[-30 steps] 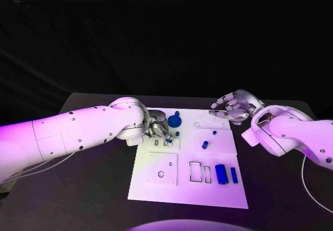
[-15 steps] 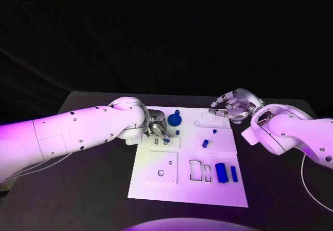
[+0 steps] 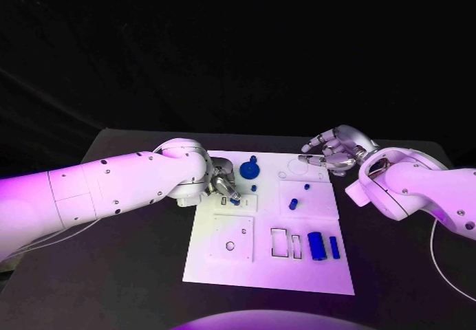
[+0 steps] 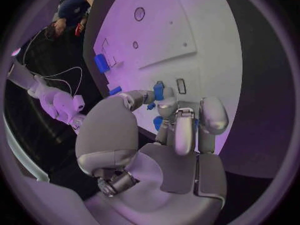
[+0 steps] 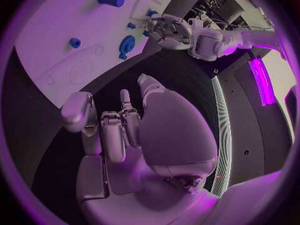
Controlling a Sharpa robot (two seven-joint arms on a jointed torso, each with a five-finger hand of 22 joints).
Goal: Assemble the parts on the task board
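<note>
The white task board [image 3: 267,275] lies mid-table. My left hand [image 3: 222,183] is over the board's far left part and pinches a small blue part [image 4: 159,91] right beside a narrow slot [image 4: 180,86]. That hand shows again in the right wrist view [image 5: 169,27]. My right hand [image 3: 336,152] hovers by the board's far right corner, fingers apart, holding nothing. On the board lie a round blue knob [image 3: 249,169], a small peg [image 3: 307,186], a short blue piece [image 3: 294,205], a large blue block [image 3: 316,246] and a slim blue bar [image 3: 334,248].
Two empty rectangular slots [image 3: 280,244] sit left of the large block, and a plate with a round hole [image 3: 230,246] lies on the board's near left. Black table [image 3: 129,275] surrounds the board on all sides.
My left hand has shifted slightly over the small slots with the blue part still pinched. The right hand has stayed nearly still.
</note>
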